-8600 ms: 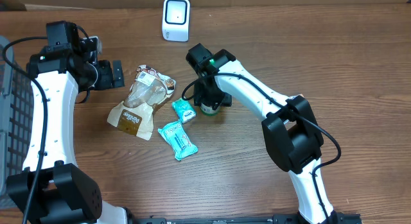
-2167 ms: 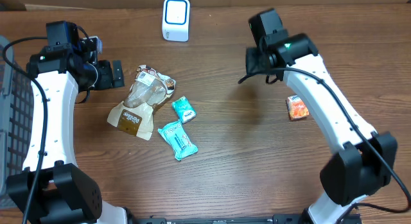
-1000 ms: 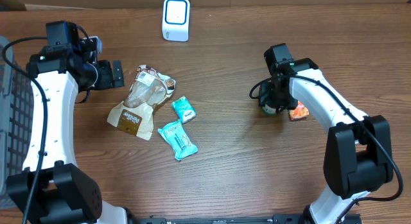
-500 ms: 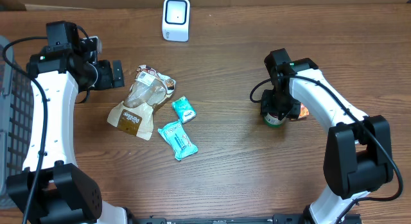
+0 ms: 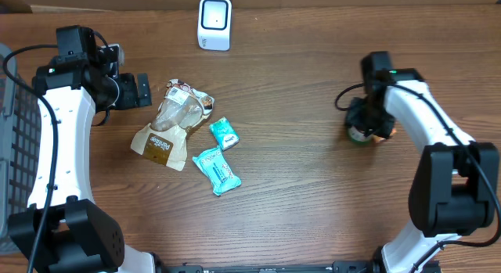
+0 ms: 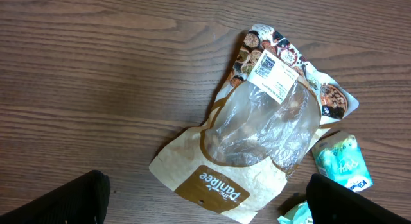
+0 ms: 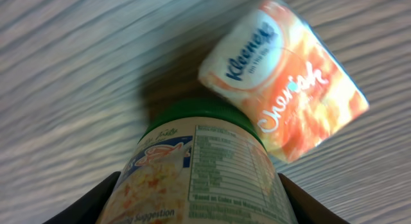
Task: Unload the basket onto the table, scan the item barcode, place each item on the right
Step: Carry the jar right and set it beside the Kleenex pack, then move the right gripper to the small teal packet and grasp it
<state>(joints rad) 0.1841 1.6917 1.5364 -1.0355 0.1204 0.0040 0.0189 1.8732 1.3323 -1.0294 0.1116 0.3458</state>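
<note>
My right gripper is shut on a green-lidded jar with a printed label, at the right of the table. In the right wrist view the jar fills the space between the jaws of that gripper, lid pointing down at the wood. An orange Kleenex pack lies just beyond the lid, and it shows partly behind the arm from overhead. The white barcode scanner stands at the back centre. My left gripper hangs open at the left, above the table beside a snack bag.
A brown-and-clear snack bag and two teal tissue packs lie left of centre. A grey basket sits at the far left edge.
My right arm has carried the jar to the right, over to the orange Kleenex pack. The left arm has not moved.
</note>
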